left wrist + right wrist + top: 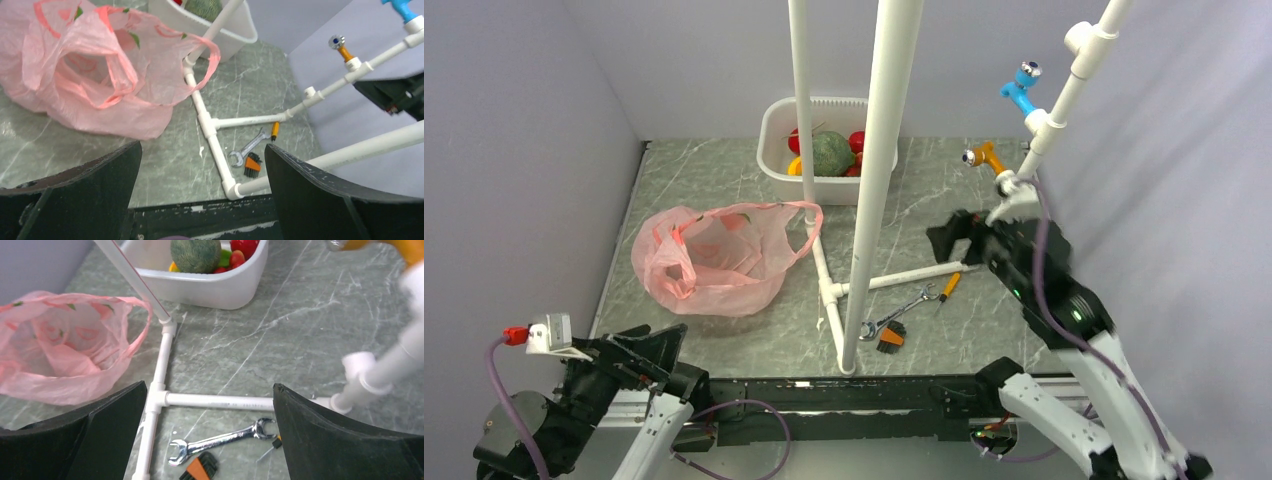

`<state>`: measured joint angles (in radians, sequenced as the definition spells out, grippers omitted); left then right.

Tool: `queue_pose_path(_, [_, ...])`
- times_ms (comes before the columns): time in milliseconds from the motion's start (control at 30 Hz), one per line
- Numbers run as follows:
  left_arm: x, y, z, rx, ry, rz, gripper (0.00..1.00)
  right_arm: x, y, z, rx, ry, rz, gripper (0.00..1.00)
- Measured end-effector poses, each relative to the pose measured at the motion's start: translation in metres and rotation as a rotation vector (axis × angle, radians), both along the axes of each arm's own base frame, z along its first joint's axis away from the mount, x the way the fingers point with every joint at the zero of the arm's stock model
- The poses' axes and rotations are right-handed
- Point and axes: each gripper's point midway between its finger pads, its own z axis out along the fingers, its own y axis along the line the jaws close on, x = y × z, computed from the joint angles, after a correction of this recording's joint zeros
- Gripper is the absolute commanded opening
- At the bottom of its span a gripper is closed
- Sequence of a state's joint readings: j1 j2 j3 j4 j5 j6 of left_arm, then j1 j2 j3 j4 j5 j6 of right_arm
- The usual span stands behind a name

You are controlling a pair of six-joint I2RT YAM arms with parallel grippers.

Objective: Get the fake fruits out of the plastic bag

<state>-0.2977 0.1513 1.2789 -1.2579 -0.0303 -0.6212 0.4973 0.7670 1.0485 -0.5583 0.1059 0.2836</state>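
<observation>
Pink plastic bag point(714, 258) is lying slumped on surface point(724, 180), left of pipe frame point(832, 292), one handle seemingly touching the pipe | fake fruits point(831, 153) are sitting in white tub point(769, 150) at far side, well apart from bag | left fingers point(75, 195) and right fingers point(70, 435) are standing spread wide, gripping nothing

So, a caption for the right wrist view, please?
Open right gripper over the table: pink plastic bag left, fake fruits in white tub.

One pink bag point(709, 258), one white tub point(770, 142), one wrench point(899, 313), one green ball point(831, 153).
</observation>
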Motion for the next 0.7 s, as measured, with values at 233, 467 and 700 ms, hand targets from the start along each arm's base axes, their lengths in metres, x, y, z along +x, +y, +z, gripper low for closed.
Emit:
queue_pose_path(233, [0.015, -0.006, 0.023, -0.01, -0.06, -0.008, 0.99, -0.089, -0.059, 0.04, 0.14, -0.156, -0.076, 1.0])
queue_pose_path(467, [0.029, -0.01, 0.033, -0.011, -0.059, -0.007, 0.99, -0.122, -0.094, 0.059, 0.192, -0.208, -0.175, 0.99])
queue_pose_path(700, [0.036, -0.009, 0.043, -0.016, -0.086, 0.008, 0.99, -0.124, -0.115, 0.056, 0.195, -0.201, -0.283, 0.99])
